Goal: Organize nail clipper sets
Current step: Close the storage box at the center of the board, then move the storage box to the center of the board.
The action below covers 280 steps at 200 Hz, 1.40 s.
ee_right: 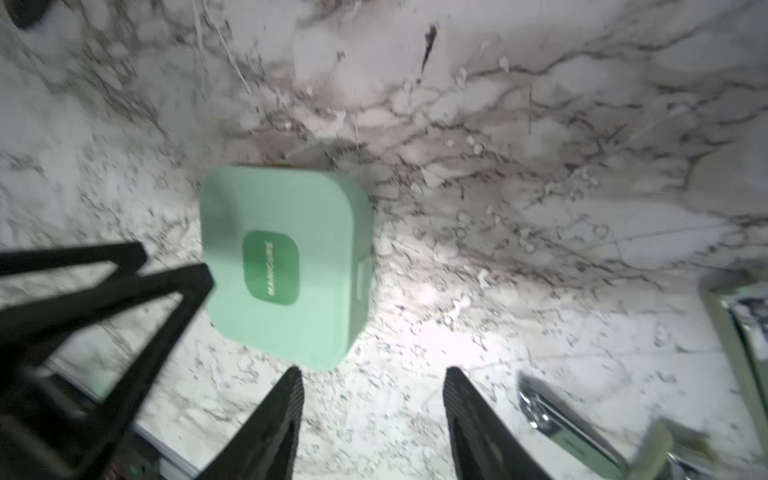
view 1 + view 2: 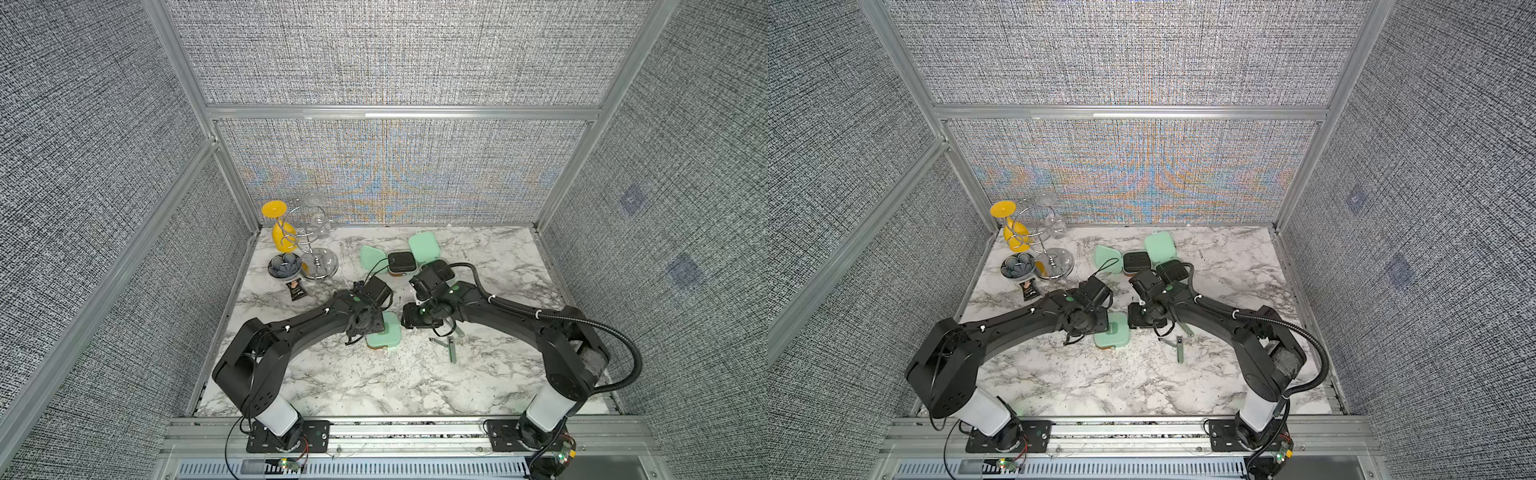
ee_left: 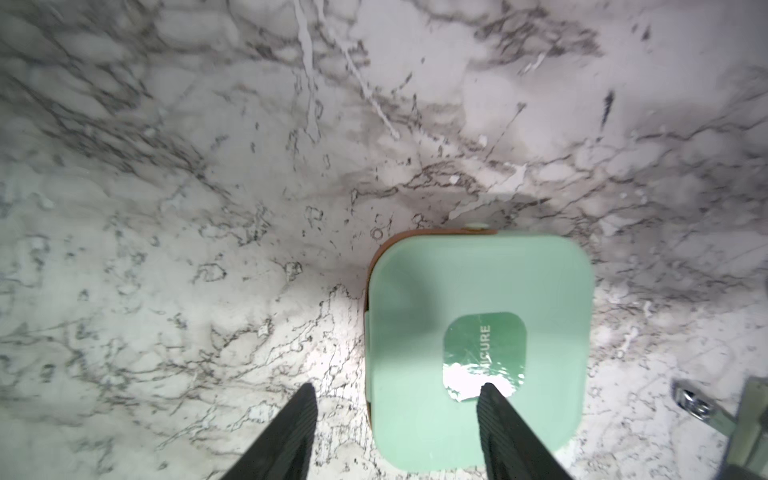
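Note:
A closed mint-green case [image 2: 384,332] [image 2: 1112,330] lies mid-table between the two arms. My left gripper [image 3: 398,386] is open just above the case [image 3: 478,316]: one finger is over its lid label, the other over bare marble beside its edge. My right gripper [image 1: 374,370] is open over the table beside the case [image 1: 286,262], with nothing between its fingers. Slim silvery-green tools [image 2: 451,347] [image 1: 557,419] lie loose under the right wrist. Two open cases stand at the back: lid [image 2: 371,257] with black base [image 2: 401,262], and lid [image 2: 424,246], its base partly hidden by the right arm.
A wire rack [image 2: 309,245] with a yellow glass [image 2: 282,235] and clear glasses stands at the back left. In front of it sit a dark flower-shaped dish [image 2: 284,266] and a small black packet [image 2: 297,292]. Grey walls close in three sides.

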### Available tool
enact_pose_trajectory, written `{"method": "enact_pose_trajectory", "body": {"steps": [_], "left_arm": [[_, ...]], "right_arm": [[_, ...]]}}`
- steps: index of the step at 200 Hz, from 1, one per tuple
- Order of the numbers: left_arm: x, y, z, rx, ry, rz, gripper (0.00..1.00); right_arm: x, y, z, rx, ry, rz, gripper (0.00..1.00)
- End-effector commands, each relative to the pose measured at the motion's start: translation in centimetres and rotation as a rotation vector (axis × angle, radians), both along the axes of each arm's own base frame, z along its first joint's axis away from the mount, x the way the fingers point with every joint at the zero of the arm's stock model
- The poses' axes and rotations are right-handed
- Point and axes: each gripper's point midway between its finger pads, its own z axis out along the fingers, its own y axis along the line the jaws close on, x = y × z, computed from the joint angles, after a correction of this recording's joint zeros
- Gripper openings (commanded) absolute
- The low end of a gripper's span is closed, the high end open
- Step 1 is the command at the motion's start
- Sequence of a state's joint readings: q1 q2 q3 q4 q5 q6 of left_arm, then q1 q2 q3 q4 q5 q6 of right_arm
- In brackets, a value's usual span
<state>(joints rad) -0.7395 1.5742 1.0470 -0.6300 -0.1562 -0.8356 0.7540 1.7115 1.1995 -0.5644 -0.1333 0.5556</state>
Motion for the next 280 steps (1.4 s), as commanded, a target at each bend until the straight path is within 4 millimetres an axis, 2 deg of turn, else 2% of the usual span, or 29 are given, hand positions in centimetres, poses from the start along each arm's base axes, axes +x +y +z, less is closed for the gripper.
{"method": "enact_pose_trajectory", "body": {"steps": [1, 20, 41, 75, 129, 213, 230, 241, 261, 280], "left_arm": [[0.2, 1.8, 2.4, 0.077, -0.056, -0.008, 0.70], [0.2, 3.5, 5.2, 0.101, -0.129, 0.021, 0.73], [-0.2, 5.4, 7.7, 0.093, -0.200, 0.055, 0.75], [-1.6, 7.8, 9.9, 0.059, -0.258, 0.092, 0.77], [-2.7, 9.6, 10.2, 0.022, -0.278, 0.132, 0.78], [-3.0, 9.7, 8.9, 0.009, -0.257, 0.137, 0.78], [-2.9, 9.6, 8.9, 0.007, -0.253, 0.134, 0.77], [-2.8, 9.4, 8.8, 0.003, -0.250, 0.130, 0.78], [-2.8, 9.0, 8.6, -0.019, -0.249, 0.123, 0.78], [-2.7, 8.7, 8.5, -0.033, -0.252, 0.120, 0.77]], "right_arm": [[-2.3, -1.9, -0.4, -0.169, -0.007, 0.214, 0.64], [-2.7, -1.2, -0.7, -0.251, -0.045, 0.348, 0.70], [-2.5, -0.1, -2.3, -0.309, -0.074, 0.450, 0.74], [-2.6, 2.0, -4.7, -0.314, -0.079, 0.532, 0.75], [-0.9, 6.6, -6.6, -0.305, -0.067, 0.567, 0.75], [3.3, 11.3, -7.0, -0.268, -0.069, 0.432, 0.73], [4.2, 11.6, -6.1, -0.264, -0.089, 0.429, 0.73], [4.7, 11.2, -4.8, -0.255, -0.110, 0.433, 0.73], [6.2, 9.5, -0.9, -0.218, -0.172, 0.440, 0.73], [8.9, 7.0, 3.2, -0.194, -0.243, 0.406, 0.73]]}}
